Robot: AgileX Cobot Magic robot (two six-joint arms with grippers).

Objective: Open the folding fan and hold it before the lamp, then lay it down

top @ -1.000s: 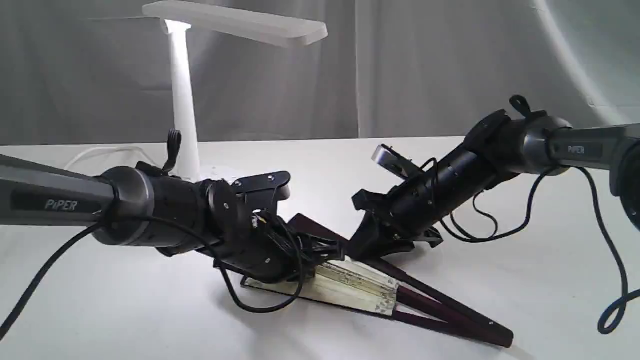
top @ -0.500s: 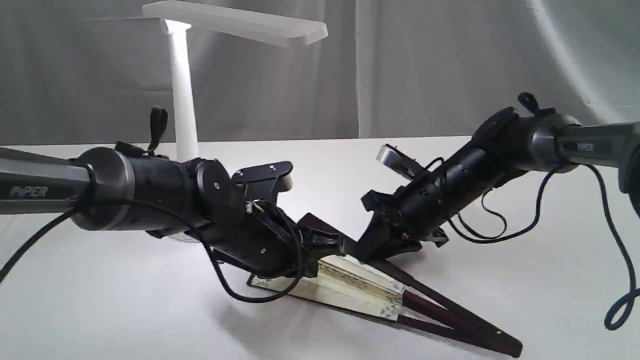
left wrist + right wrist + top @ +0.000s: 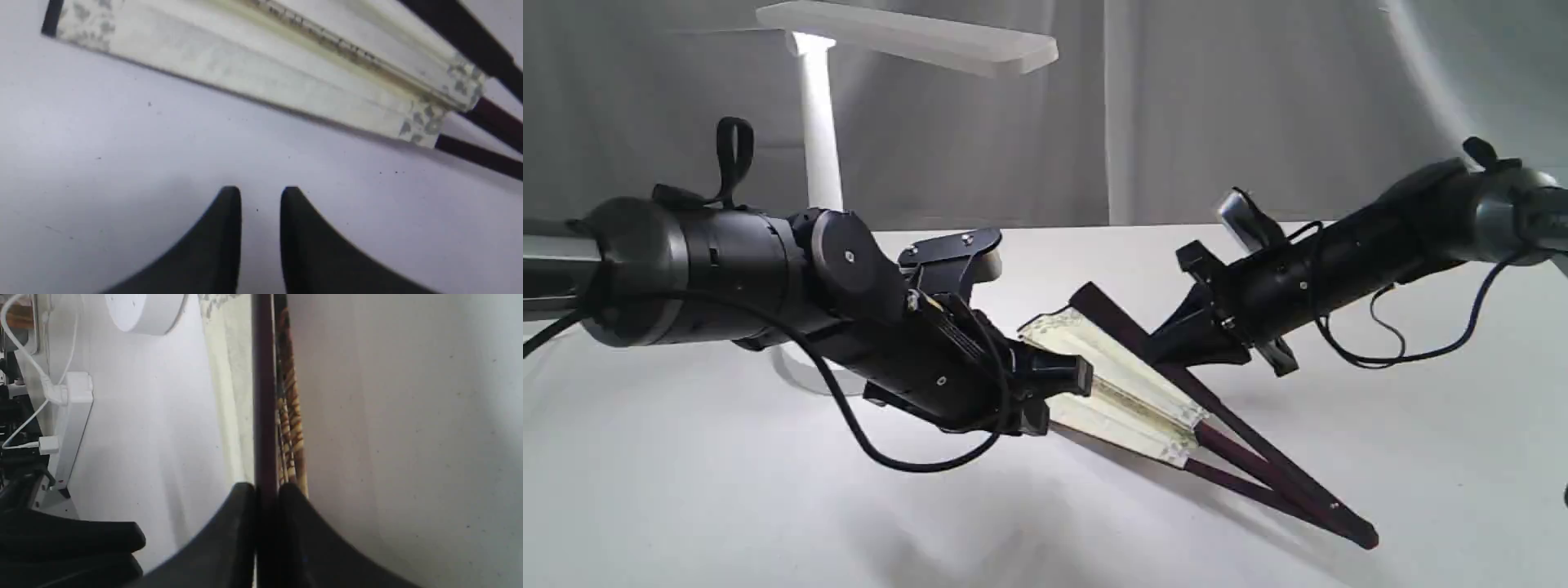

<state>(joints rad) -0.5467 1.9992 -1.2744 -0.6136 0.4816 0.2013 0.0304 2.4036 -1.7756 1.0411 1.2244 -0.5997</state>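
Observation:
The folding fan [image 3: 1119, 384] is partly spread and tilted, its pivot end resting on the table at lower right. My right gripper [image 3: 1168, 347] is shut on the upper maroon guard [image 3: 263, 396], holding that side up. The cream leaf [image 3: 261, 69] with its patterned border lies just beyond my left gripper [image 3: 260, 200]. Its fingers stand a narrow gap apart with only table showing between them. In the exterior view the left gripper [image 3: 1066, 400] hangs beside the leaf's lower edge. The white lamp [image 3: 915, 37] stands at the back left, lit.
The lamp's round base [image 3: 143, 310] sits on the table near the fan's wide end. A white power strip [image 3: 71, 416] with cords lies beyond it. A grey curtain [image 3: 1258, 106] closes off the back. Black cables hang from both arms.
My right gripper has risen and moved right with the upper guard, lifting and spreading the fan wider. The left arm has risen.

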